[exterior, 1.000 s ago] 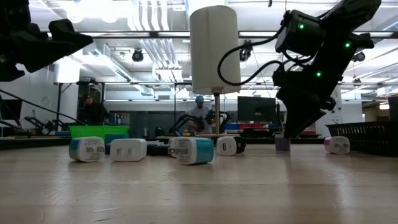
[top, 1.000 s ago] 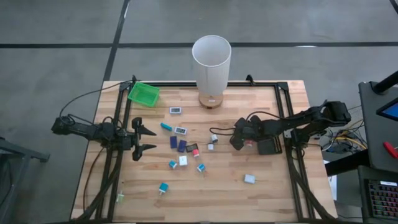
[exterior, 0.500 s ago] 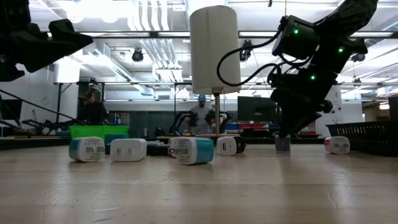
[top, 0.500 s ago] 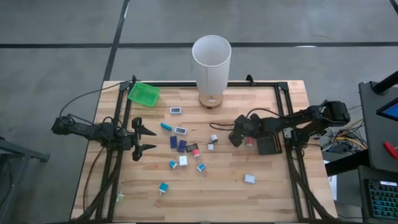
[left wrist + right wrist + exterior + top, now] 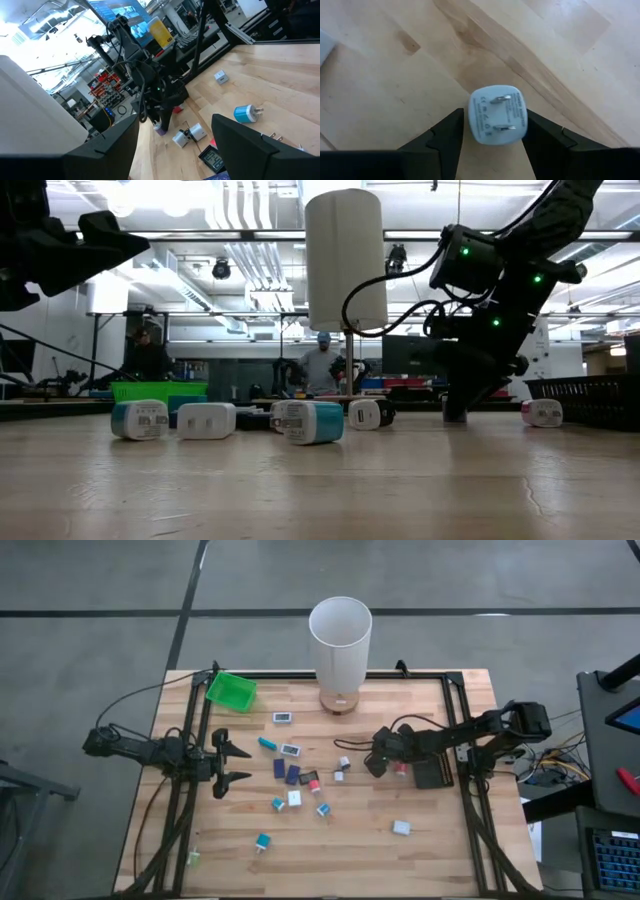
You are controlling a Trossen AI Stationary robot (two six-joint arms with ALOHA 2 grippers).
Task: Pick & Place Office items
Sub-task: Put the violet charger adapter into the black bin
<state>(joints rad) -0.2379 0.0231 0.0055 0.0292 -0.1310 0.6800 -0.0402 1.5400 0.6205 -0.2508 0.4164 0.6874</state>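
A small white plug (image 5: 496, 116) sits right between my right claw's (image 5: 372, 762) fingers (image 5: 447, 139), prongs facing the wrist, low over the worktop (image 5: 420, 840); both fingers are against its sides, so I judge it gripped. My left claw (image 5: 228, 763) waits half-open, well apart, so the right arm carries this one.

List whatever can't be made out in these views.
- High view: the plug at the right gripper is hidden under the arm; both wrist views and the low view show it.
- High view: any print on the grey block is too small to read.
- Low view: the green tray is partly hidden behind the front plugs.
- Left wrist view: the cylinder is cut off by the picture's edge.
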